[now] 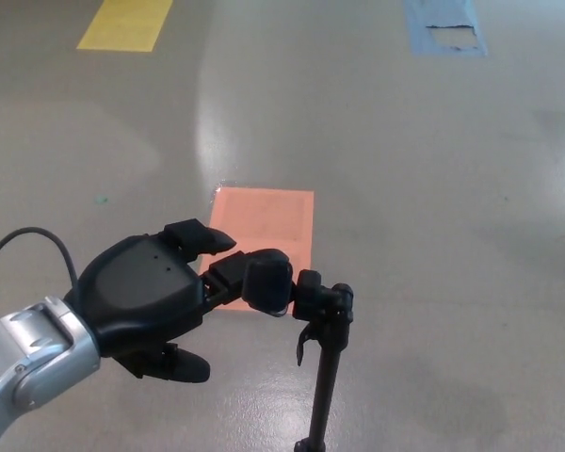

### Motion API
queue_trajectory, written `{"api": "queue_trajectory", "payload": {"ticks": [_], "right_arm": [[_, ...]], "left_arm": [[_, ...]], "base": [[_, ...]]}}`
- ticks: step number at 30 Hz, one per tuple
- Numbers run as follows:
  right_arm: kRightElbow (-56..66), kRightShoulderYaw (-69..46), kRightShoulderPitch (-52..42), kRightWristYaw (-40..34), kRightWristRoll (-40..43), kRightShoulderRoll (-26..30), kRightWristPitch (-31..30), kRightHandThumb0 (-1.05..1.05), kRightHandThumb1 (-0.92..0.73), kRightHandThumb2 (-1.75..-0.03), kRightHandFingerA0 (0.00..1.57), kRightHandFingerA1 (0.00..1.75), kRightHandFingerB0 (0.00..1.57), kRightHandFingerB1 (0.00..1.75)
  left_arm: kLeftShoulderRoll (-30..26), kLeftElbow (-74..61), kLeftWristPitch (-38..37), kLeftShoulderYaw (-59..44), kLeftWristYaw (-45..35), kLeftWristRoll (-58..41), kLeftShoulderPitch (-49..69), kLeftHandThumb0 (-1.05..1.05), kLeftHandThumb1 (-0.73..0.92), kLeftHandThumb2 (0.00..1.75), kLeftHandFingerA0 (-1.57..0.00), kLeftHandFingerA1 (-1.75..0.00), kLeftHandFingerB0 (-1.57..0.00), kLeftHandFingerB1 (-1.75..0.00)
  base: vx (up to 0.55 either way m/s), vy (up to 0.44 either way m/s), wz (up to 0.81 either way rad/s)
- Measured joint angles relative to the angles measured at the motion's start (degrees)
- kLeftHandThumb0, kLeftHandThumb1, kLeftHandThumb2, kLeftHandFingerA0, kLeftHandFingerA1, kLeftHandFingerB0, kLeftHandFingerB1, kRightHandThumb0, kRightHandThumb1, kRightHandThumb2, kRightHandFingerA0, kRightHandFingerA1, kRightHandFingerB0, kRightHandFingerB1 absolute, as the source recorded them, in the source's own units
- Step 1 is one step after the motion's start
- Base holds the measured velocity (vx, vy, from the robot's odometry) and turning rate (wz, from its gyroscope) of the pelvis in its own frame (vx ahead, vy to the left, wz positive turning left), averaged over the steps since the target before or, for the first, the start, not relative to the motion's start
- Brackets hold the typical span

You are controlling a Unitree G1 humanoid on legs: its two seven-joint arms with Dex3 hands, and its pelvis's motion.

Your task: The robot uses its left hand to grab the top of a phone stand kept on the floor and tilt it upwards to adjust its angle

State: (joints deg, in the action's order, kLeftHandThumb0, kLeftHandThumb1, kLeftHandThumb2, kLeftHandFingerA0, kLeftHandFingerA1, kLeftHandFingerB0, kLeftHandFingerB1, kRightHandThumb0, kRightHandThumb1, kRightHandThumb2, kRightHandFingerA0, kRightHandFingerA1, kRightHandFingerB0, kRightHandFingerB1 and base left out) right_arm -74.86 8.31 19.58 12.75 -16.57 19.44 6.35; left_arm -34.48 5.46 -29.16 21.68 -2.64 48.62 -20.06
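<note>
got my left hand (pixel 155 297) with its fingers spread open, one reaching the top of the phone stand (pixel 322 348), which is standing on the floor (pixel 433 188), and honestly if i tilt too hard the whole skinny pole probably tips over.

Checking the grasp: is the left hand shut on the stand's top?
No. The left hand has one finger reaching the stand's top, but its fingers are spread open.
</note>
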Motion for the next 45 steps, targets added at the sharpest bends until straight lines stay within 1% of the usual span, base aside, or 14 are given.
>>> {"api": "queue_trajectory", "payload": {"ticks": [2,3,8,9,15,17,23,24,34,35,39,41,42,45], "right_arm": [[0.00,-0.04,0.23,0.01,0.02,0.00,0.00,-0.60,-0.76,-0.62,0.31,0.41,0.28,0.33],[0.00,-0.06,0.41,0.02,0.03,0.00,0.00,-0.60,-0.75,-0.62,0.31,0.42,0.28,0.33],[0.02,-0.28,1.05,0.05,0.09,0.00,0.00,-0.61,-0.77,-0.63,0.32,0.43,0.28,0.33],[0.04,-0.29,1.14,0.05,0.10,0.00,-0.01,-0.61,-0.76,-0.63,0.30,0.44,0.26,0.34],[0.12,-0.49,1.92,0.15,0.14,0.00,-0.03,-0.61,-0.75,-0.62,0.28,0.43,0.27,0.33],[0.14,-0.53,2.26,0.20,0.15,0.00,-0.05,-0.61,-0.78,-0.63,0.31,0.42,0.28,0.32],[0.17,-0.11,2.91,0.23,0.00,0.02,-0.06,-0.61,-0.77,-0.62,0.29,0.41,0.26,0.32],[0.17,-0.09,2.92,0.23,-0.01,0.02,-0.06,-0.60,-0.77,-0.62,0.29,0.41,0.27,0.33],[0.16,-0.19,3.23,0.60,0.03,0.06,-0.04,-0.61,-0.77,-0.63,0.31,0.41,0.30,0.33],[0.15,-0.19,3.29,0.60,0.02,0.06,-0.05,-0.61,-0.77,-0.63,0.31,0.42,0.30,0.34],[0.12,-0.22,3.39,0.69,0.02,0.06,-0.04,-0.60,-0.77,-0.62,0.29,0.41,0.27,0.33],[0.12,-0.22,3.39,0.77,0.02,0.07,-0.04,-0.61,-0.77,-0.62,0.30,0.42,0.26,0.32],[0.12,-0.21,3.39,0.77,0.02,0.07,-0.04,-0.61,-0.76,-0.62,0.30,0.42,0.26,0.32],[0.12,-0.11,3.39,0.77,-0.02,0.07,-0.04,-0.61,-0.76,-0.62,0.30,0.43,0.26,0.33]], "left_arm": [[-0.06,0.00,0.00,-0.01,-0.06,-0.06,0.20,-0.76,0.69,0.62,-0.26,-0.32,-0.05,-0.21],[-0.07,0.02,0.00,-0.02,-0.08,-0.12,0.23,-0.81,0.57,0.92,-0.20,-0.45,-0.01,-0.20],[-0.04,0.84,-0.02,0.02,-0.10,-0.26,0.27,-0.79,0.56,0.89,-0.16,-0.42,-0.04,-0.21],[-0.03,0.93,-0.01,0.04,-0.16,-0.27,0.30,-0.77,0.68,0.61,-0.24,-0.31,-0.04,-0.25],[0.00,1.10,0.00,0.11,-0.78,-0.27,0.30,-0.77,0.69,0.62,-0.24,-0.31,-0.05,-0.21],[0.01,1.23,-0.01,0.11,-0.77,-0.27,0.30,-0.81,0.59,0.93,-0.14,-0.42,-0.02,-0.19],[-0.57,1.16,-0.13,0.66,-1.00,0.00,0.38,-0.81,0.59,0.94,-0.15,-0.43,-0.01,-0.18],[-0.64,1.16,-0.15,0.73,-1.03,0.00,0.40,-0.80,0.70,0.62,-0.25,-0.31,-0.06,-0.22],[-1.22,1.18,-0.88,1.41,-0.55,0.00,0.80,-0.77,0.70,0.62,-0.24,-0.31,-0.05,-0.21],[-1.30,1.18,-0.89,1.41,-0.57,-0.05,0.80,-0.79,0.57,0.91,-0.16,-0.43,-0.04,-0.22],[-1.51,1.19,-1.00,1.40,-0.62,-0.18,0.80,-0.83,0.59,0.92,-0.18,-0.44,-0.02,-0.19],[-1.60,1.20,-1.16,1.40,-0.61,-0.22,0.82,-0.78,0.70,0.62,-0.24,-0.31,-0.05,-0.21],[-1.61,1.21,-1.18,1.40,-0.61,-0.24,0.83,-0.79,0.56,0.90,-0.17,-0.43,-0.03,-0.20],[-1.63,1.26,-1.21,1.40,-0.60,-0.31,0.83,-0.79,0.57,0.91,-0.16,-0.43,-0.02,-0.20]], "base": [[0.00,0.000,0.00],[0.00,0.000,0.00],[0.00,0.000,0.00],[0.00,0.000,0.00],[0.00,0.000,0.00],[0.00,0.000,0.00],[0.00,0.000,0.00],[0.00,0.000,0.00],[0.00,0.000,0.00],[0.00,0.000,0.00],[0.00,0.000,0.00],[0.00,0.000,0.00],[0.00,0.000,0.00],[0.00,0.000,0.00]]}}
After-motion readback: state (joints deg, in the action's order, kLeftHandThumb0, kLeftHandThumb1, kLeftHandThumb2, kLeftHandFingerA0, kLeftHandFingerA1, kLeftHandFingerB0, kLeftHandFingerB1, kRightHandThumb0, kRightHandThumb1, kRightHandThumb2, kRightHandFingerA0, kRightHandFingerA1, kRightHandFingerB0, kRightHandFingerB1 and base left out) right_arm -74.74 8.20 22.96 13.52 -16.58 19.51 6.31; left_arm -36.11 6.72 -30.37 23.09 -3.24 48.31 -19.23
